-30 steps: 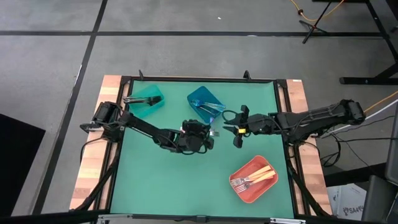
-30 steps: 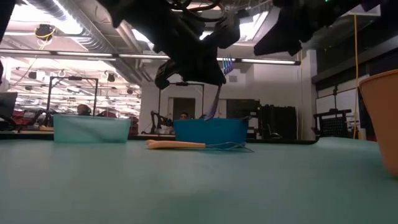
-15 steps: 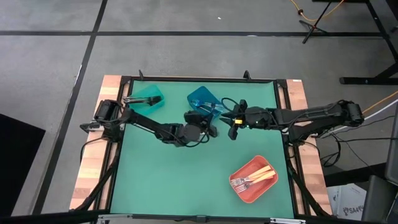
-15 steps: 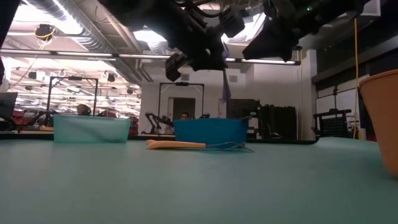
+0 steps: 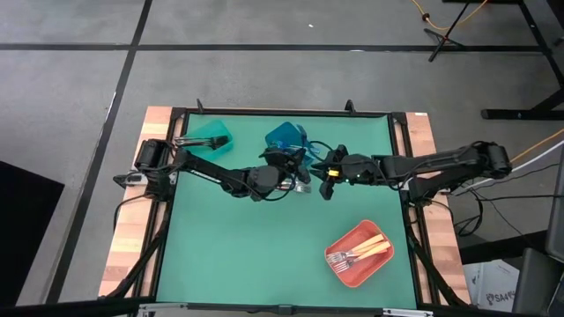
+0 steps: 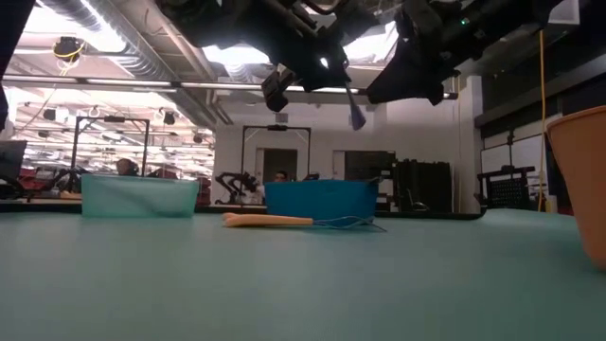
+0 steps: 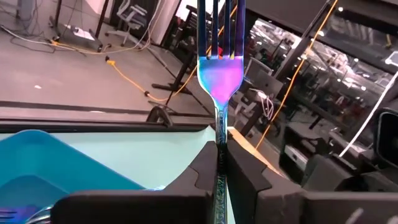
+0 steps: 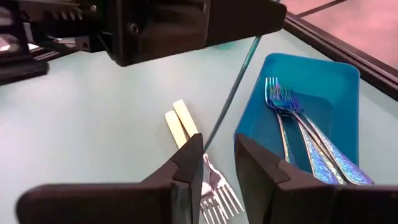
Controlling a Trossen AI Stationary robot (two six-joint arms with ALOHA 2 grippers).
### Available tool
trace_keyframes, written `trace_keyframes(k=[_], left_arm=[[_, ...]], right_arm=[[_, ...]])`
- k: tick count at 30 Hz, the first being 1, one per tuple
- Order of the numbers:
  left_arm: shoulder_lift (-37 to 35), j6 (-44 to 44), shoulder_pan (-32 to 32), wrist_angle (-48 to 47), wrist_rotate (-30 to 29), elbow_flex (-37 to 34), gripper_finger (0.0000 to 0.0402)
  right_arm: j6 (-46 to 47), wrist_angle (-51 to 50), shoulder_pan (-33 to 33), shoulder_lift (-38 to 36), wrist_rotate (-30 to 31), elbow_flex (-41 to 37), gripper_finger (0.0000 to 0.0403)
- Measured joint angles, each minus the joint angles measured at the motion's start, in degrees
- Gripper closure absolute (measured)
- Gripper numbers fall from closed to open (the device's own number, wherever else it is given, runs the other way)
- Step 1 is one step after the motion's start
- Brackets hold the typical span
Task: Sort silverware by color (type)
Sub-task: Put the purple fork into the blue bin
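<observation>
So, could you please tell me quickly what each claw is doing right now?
Left claw: closed on an iridescent fork, held up near the blue bin.
Right claw: open, empty, over the forks beside that bin.

The iridescent fork [image 7: 219, 74] is glossy polished metal with a patterned handle. The blue bin [image 8: 323, 93] looks like smooth plastic; the bench [image 5: 256, 246] has a matt green surface.

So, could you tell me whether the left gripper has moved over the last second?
Yes: the left gripper, shut on an iridescent fork, has moved up the table toward the blue bin.
</observation>
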Motion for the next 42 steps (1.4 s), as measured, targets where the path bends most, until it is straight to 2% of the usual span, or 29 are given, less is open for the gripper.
trace_keyframes(k=[14, 31, 42], left_arm=[[0.0, 0.1, -0.3, 3.6, 0.8, -0.1, 0.0386], [0.0, 1.2, -0.5, 3.6, 1.4, -0.1, 0.0386], [0.0, 1.4, -0.5, 3.5, 1.3, -0.1, 0.0386]], right_arm=[[1.2, 7.2, 0.0, 2.2, 1.6, 0.1, 0.0320], [0.6, 5.5, 0.0, 1.6, 1.1, 0.1, 0.0320], [0.6, 5.5, 0.0, 1.6, 3.1, 0.1, 0.0320]])
